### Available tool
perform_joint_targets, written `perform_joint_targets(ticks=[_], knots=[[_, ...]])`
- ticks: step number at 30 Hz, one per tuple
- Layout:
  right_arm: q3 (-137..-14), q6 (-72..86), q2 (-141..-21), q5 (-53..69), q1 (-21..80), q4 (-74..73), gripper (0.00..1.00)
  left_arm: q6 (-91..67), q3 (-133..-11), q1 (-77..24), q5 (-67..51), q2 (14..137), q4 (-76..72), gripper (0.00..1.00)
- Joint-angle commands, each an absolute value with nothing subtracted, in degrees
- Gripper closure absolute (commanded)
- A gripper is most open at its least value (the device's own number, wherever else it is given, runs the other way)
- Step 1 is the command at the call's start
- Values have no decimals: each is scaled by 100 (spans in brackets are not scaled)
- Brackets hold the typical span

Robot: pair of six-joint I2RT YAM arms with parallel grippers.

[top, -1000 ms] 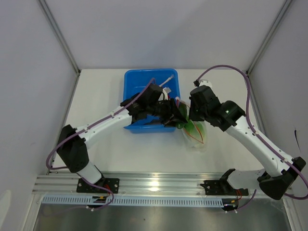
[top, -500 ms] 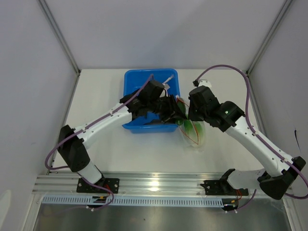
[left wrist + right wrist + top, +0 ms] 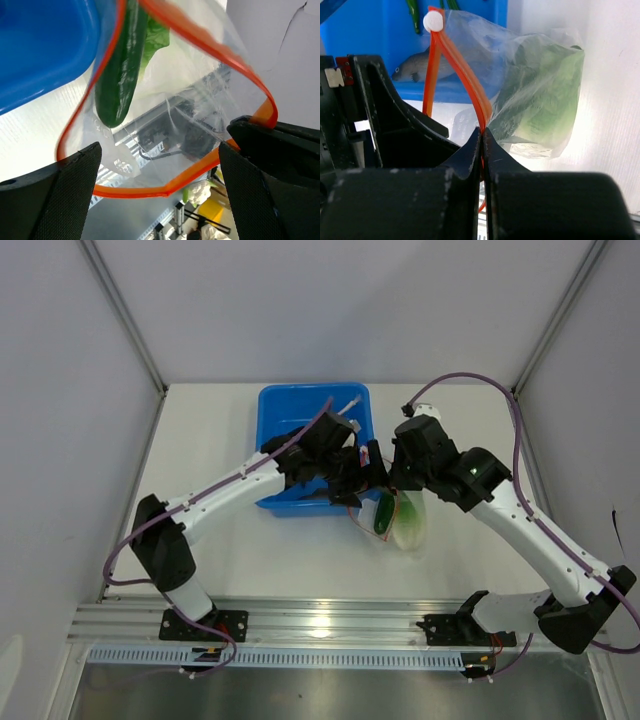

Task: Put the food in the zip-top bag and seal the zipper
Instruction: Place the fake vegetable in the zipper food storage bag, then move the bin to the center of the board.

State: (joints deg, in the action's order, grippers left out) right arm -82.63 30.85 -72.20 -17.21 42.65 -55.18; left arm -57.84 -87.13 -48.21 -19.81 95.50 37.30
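- My right tool (image 3: pixel 482 132) is clenched on the thin orange-red zipper strip (image 3: pixel 470 85) of the crinkly clear plastic zip-top bag (image 3: pixel 520 65). Both fingers are pressed together with the strip pinched between them.
- From that pinch the strip runs up and away to a small round white slider (image 3: pixel 433 21) at its far end.
- The bag's body sags beyond my right tool, over the white tabletop (image 3: pixel 615 100) and just beside the near right corner of the blue plastic bin (image 3: pixel 470 20).
- My left tool (image 3: pixel 160 150) is released and grips nothing, its two black fingers (image 3: pixel 65 200) spread wide. The bag's gaping mouth, ringed by the strip, sits between them, and the strip meets the top edge of the right-hand finger.
- A dark green long pod (image 3: pixel 120 75) lies inside the bag just past the mouth, on the bin side, its rounded tip pointing toward my left tool.
- A pale green-white leafy cabbage head (image 3: pixel 550 95) fills the deeper part of the bag, well apart from my right tool's fingertips.
- Inside the bin lie a grey toy fish (image 3: pixel 420 67) along the near wall and thin green pods (image 3: pixel 412 10) beyond it.
- A small pale tag (image 3: pixel 331 75) on the black body at the left edge of my right wrist view is too blurred to read.
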Motion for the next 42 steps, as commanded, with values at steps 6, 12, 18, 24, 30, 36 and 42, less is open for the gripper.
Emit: perform_joint_targets(ticks=[6,12,18,24,30,36,42], knots=[[-8842,3428,-7225,-1591,3948,-5923,100,-5256,-7756,-4685,-1091,7826,2604,2],[-8789,3261,-7075,-1415,3525,-6099,100,-4870,-7215,-4009,-484,6917,2311,5],[-8780,3138,-7075,-1327,3419,-6074,100,-4729,-8494,-3437,-27,7618,3303,1],[-8728,3050,-7154,-1213,3428,-5968,100,-4359,-10000,-2963,123,9104,4340,1],[-8736,2953,-7321,-1143,3419,-5915,100,-4632,-10933,-2409,544,10229,4833,0],[-8692,2883,-7497,-1037,3437,-5757,100,-4544,-11769,-2320,1363,11460,5467,6],[-8596,2839,-7629,-1037,3428,-5616,100,-4903,-11839,-2285,1056,11987,5440,9]])
